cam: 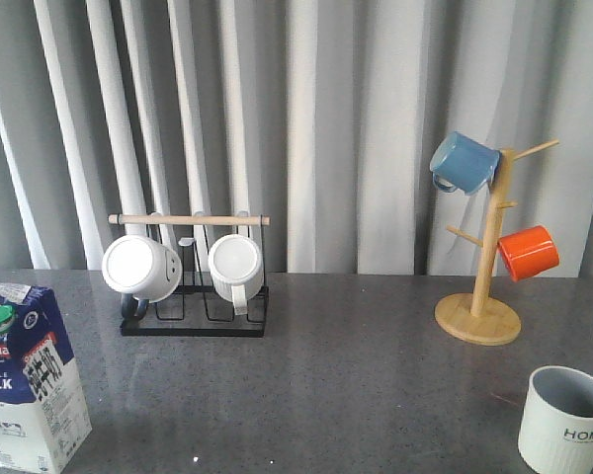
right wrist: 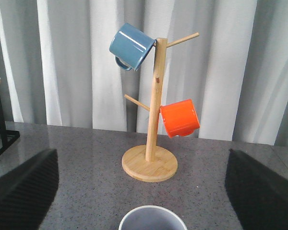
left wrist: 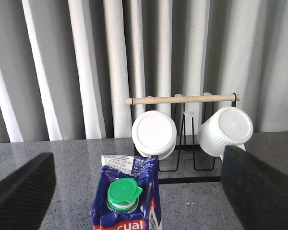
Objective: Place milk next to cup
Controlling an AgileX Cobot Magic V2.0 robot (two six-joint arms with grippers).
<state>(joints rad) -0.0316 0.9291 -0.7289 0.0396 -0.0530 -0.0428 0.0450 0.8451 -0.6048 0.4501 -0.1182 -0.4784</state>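
Nearest, at the front left corner of the grey worktop (cam: 356, 365), the milk (cam: 25, 380) stands upright, green cap (left wrist: 124, 192) on its sloped top. Left pincer (left wrist: 134, 191) spread wide, one dark finger (left wrist: 19, 194) off to each side of the carton, touching nothing as far as the left wrist view shows. At the front right corner sits the cup (cam: 565, 420), upright, pale and ribbed, grey inside, "HOME" facing forward. Milk and cup well apart, the full width of the worktop between them. Right pincer (right wrist: 144, 191) likewise wide open and empty, its fingers (right wrist: 261, 191) flanking the cup's rim without contact.

Farther back, toward the right edge, a wooden mug tree (cam: 482, 286) on a round base: blue mug (cam: 464, 162) hung high, orange mug (cam: 528, 252) lower on the other side. Back left of centre, a black wire rack (cam: 193, 286) with a wooden bar carries two white mugs (cam: 141, 268), bottoms facing out. Grey-white curtain (cam: 356, 118) behind the far edge.
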